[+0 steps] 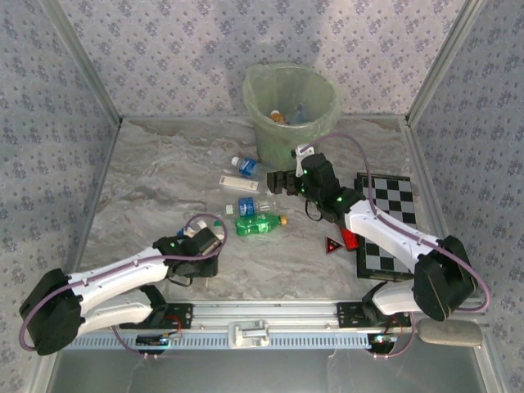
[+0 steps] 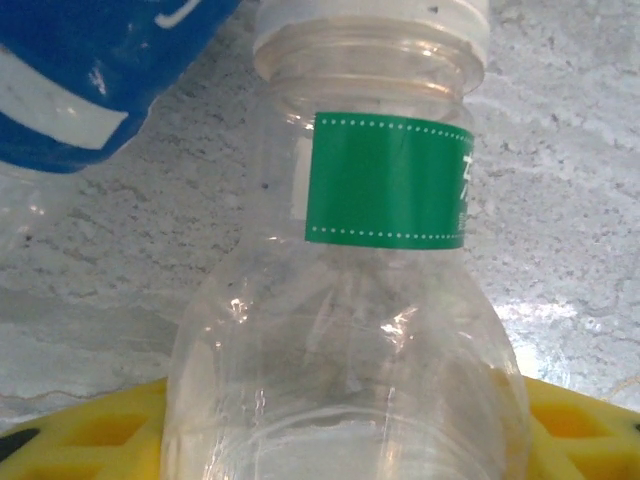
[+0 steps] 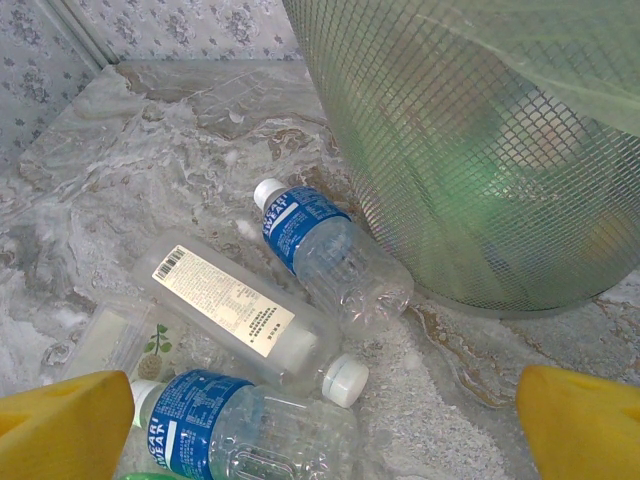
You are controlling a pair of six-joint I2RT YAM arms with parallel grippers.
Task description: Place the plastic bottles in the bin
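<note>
- I see a grey marbled table (image 1: 164,180).
- Far centre: a pale green bin (image 1: 282,139) stands upright.
- Near side of it, lying flat: a blue-labelled bottle (image 1: 246,166), a white-labelled bottle (image 1: 238,183), a second blue-labelled bottle (image 1: 246,205) and a green bottle (image 1: 260,224).
- Right: a checkerboard (image 1: 393,213), with a red triangle (image 1: 332,245) near its left edge.

You had open worktop (image 1: 147,180) on the far left. Bottles (image 1: 260,225) crowded the middle, in front of the bin (image 1: 291,106).
</note>
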